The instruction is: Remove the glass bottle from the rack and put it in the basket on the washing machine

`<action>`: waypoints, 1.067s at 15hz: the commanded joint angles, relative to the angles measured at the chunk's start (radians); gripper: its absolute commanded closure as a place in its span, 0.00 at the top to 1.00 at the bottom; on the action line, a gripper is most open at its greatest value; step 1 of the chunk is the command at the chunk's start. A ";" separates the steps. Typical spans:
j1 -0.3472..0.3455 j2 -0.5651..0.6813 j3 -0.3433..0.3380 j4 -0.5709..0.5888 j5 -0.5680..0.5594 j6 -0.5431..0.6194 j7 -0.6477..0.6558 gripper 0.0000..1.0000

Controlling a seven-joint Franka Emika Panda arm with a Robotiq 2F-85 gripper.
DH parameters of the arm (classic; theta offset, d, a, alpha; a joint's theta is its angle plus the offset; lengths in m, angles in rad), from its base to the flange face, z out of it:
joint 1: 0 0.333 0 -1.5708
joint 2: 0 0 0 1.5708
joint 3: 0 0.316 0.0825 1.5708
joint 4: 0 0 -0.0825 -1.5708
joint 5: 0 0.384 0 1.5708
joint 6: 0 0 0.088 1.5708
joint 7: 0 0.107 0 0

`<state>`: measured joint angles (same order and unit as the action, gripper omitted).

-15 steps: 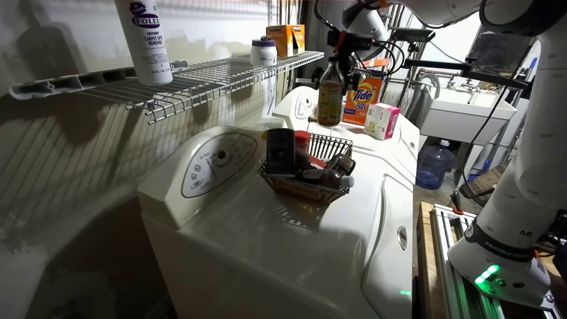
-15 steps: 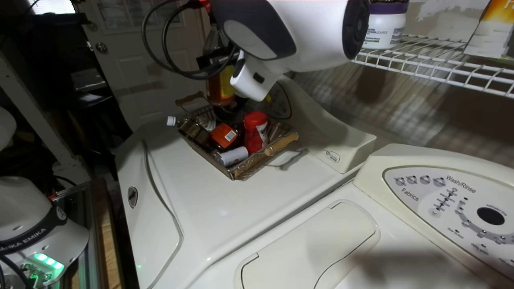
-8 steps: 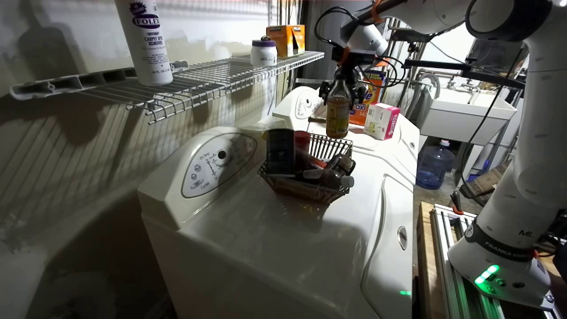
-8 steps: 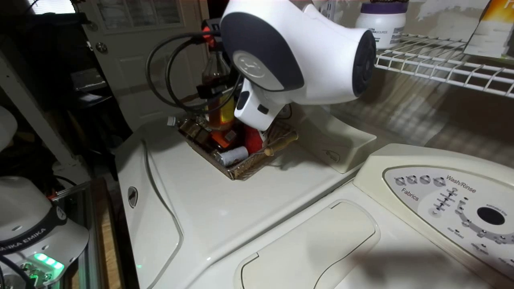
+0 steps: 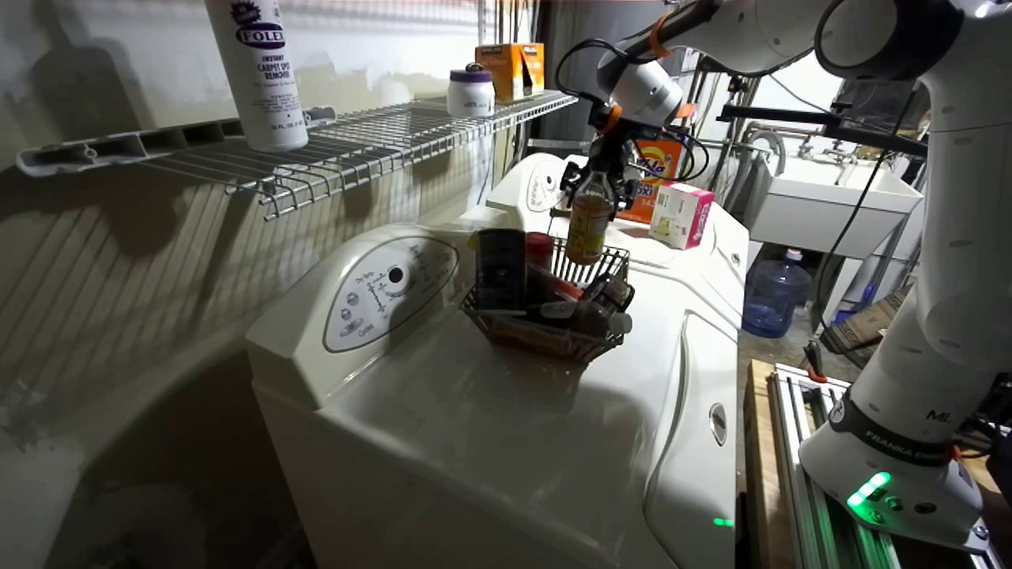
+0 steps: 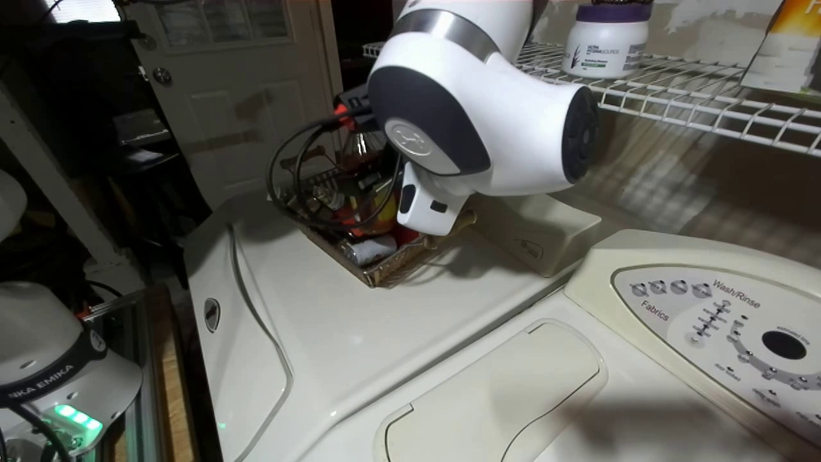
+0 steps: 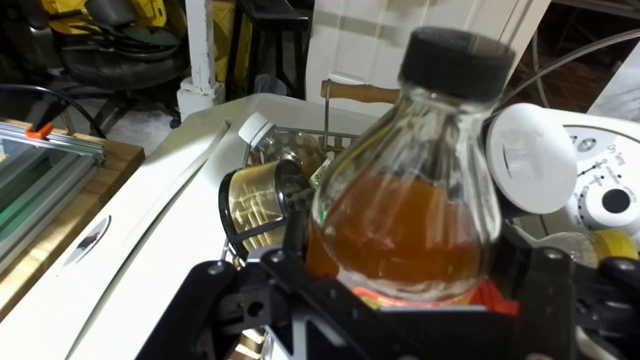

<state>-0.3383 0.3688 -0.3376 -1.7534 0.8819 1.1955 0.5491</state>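
Note:
The clear glass bottle (image 5: 587, 231) with amber contents has a black cap in the wrist view (image 7: 410, 215). My gripper (image 5: 598, 188) is shut on its body; in the wrist view the fingers (image 7: 402, 246) press both sides. The bottle tilts slightly and hangs over the dark wire basket (image 5: 545, 338). Its lower end overlaps the basket (image 6: 392, 274) in both exterior views; I cannot tell whether it touches the contents. The basket stands on the white washing machine (image 5: 458, 435) with the dial panel. The white wire rack (image 5: 403, 130) runs along the wall.
The basket holds a dark canister (image 5: 500, 269), a red container (image 5: 540, 249) and a lying white-capped bottle (image 5: 589, 318). The rack bears a tall white Folex bottle (image 5: 273, 95), a purple-lidded jar (image 5: 470, 96) and an orange box (image 5: 510, 71). A Tide box (image 5: 650, 178) and pink-white box (image 5: 680, 215) stand beyond.
My gripper has lowered the glass bottle from above the basket down to its rim level. The bottle now tilts slightly. The basket and its contents have not moved.

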 commanded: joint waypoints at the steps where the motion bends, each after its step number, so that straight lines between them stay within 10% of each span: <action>1: -0.004 0.010 0.001 -0.008 0.022 0.045 -0.058 0.58; 16: -0.013 0.041 0.016 -0.056 0.082 0.115 -0.100 0.58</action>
<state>-0.3388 0.4248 -0.3344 -1.7803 0.8976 1.3174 0.4524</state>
